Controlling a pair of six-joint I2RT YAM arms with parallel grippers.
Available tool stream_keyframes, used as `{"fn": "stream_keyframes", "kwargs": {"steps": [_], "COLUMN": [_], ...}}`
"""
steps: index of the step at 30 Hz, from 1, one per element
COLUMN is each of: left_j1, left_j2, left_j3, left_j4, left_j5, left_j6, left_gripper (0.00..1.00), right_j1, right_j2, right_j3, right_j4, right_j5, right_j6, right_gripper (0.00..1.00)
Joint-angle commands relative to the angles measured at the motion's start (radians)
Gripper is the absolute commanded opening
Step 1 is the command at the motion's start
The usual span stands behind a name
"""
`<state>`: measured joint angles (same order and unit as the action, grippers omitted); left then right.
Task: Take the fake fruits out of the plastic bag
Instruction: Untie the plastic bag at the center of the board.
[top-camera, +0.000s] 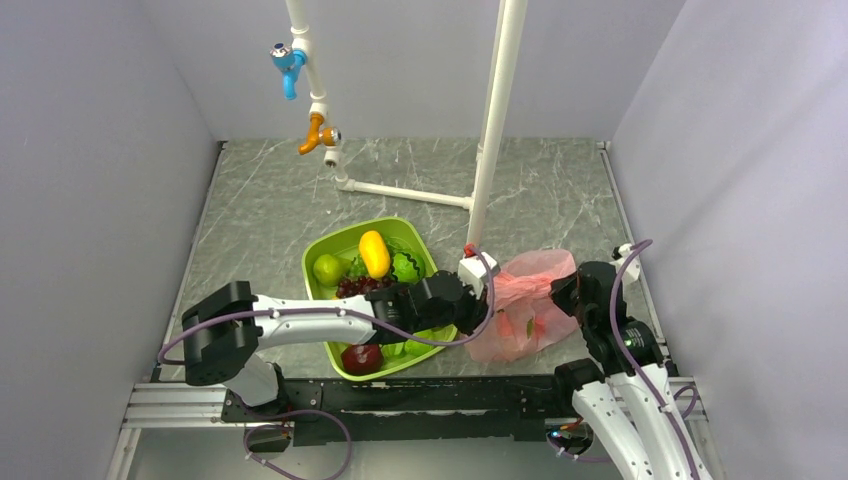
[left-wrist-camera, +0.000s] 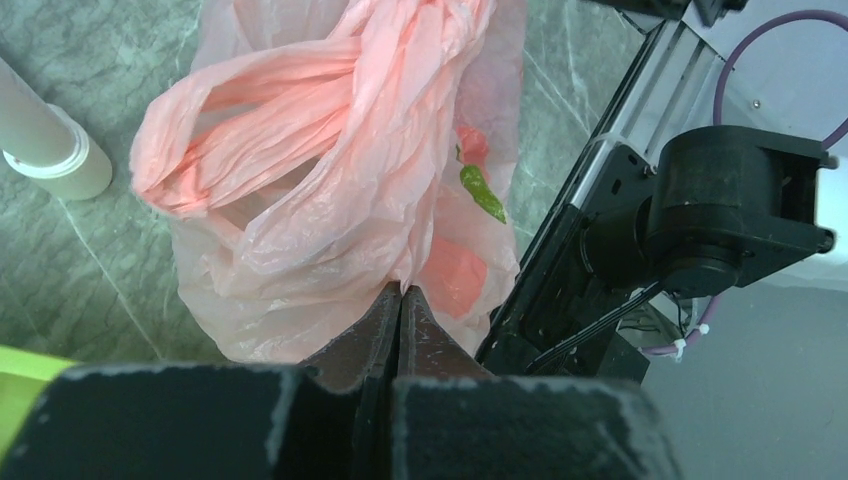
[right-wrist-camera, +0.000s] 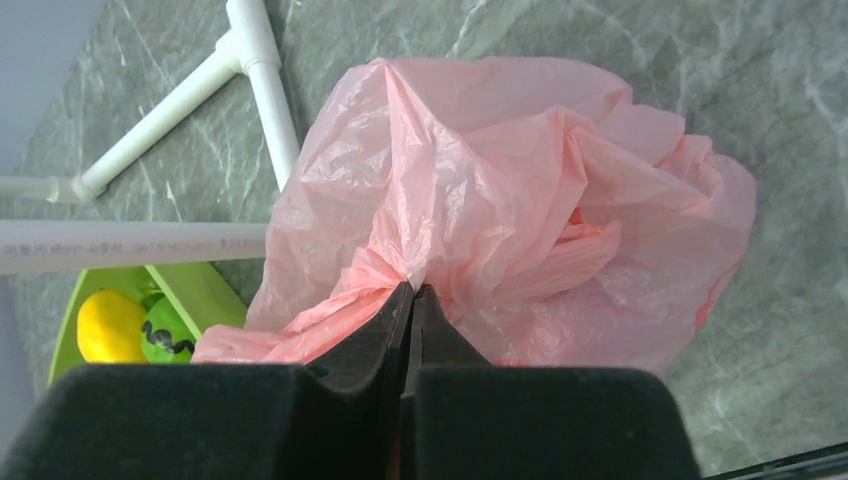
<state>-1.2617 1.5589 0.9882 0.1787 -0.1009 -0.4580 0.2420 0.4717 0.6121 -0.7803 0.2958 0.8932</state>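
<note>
Plastic bag (top-camera: 528, 300) beside green tray (top-camera: 350, 237); left tool (top-camera: 490, 293) at bag's left edge, right tool (top-camera: 555, 295) at right.

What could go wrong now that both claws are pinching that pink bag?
1. The left gripper and right gripper each pinch only a thin fold of the plastic bag; pulling apart might tear it or let it slip.
2. A reddish shape, probably a fruit, shows through the film beside the table's near edge; if the bag tips, it could roll off.
3. The white pipe stands close and might snag the bag.
</note>
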Motion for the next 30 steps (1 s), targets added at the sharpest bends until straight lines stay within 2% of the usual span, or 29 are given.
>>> {"fn": "stream_keyframes", "kwargs": {"steps": [1, 3, 5, 7, 10, 14, 19, 23, 27, 30], "left_j1": [0.001, 0.001, 0.001, 0.001, -0.002, -0.005, -0.004, 0.003, 0.016, 0.017], "left_j2": [-0.063, -0.086, -0.089, -0.064, -0.006, 0.041, 0.156, 0.202, 0.230, 0.215], "left_j3": [-0.012, 0.012, 0.072, 0.165, 0.311, 0.346, 0.477, 0.489, 0.511, 0.492], "left_j4": [-0.014, -0.049, -0.097, -0.158, -0.272, -0.207, -0.291, -0.298, -0.316, -0.292], "left_j5": [0.008, -0.007, -0.016, 0.007, 0.031, 0.049, 0.114, 0.109, 0.038, 0.034], "left_j6": [0.037, 0.095, 0.145, 0.185, 0.222, 0.288, 0.428, 0.446, 0.416, 0.394], "left_gripper": [0.09, 0.19, 0.36, 0.51, 0.59, 0.62, 0.63, 0.61, 0.43, 0.32], "right_j1": [-0.002, -0.001, -0.002, -0.001, -0.001, -0.001, -0.002, -0.001, -0.002, -0.001], "right_j2": [0.016, 0.020, 0.005, -0.006, -0.025, -0.063, -0.072, -0.061, -0.061, -0.064], "right_j3": [0.101, 0.126, 0.103, 0.097, 0.117, 0.108, 0.110, 0.124, 0.119, 0.111], "right_j4": [-0.006, -0.007, 0.071, 0.092, 0.045, 0.038, 0.045, 0.036, 0.043, 0.039], "right_j5": [0.085, 0.049, -0.122, -0.235, -0.223, -0.215, -0.223, -0.226, -0.219, -0.194], "right_j6": [-0.108, -0.168, -0.260, -0.271, -0.246, -0.250, -0.241, -0.242, -0.251, -0.242], "right_gripper": [0.00, 0.00, 0.00, 0.00, 0.00, 0.00, 0.00, 0.00, 0.00, 0.00]}}
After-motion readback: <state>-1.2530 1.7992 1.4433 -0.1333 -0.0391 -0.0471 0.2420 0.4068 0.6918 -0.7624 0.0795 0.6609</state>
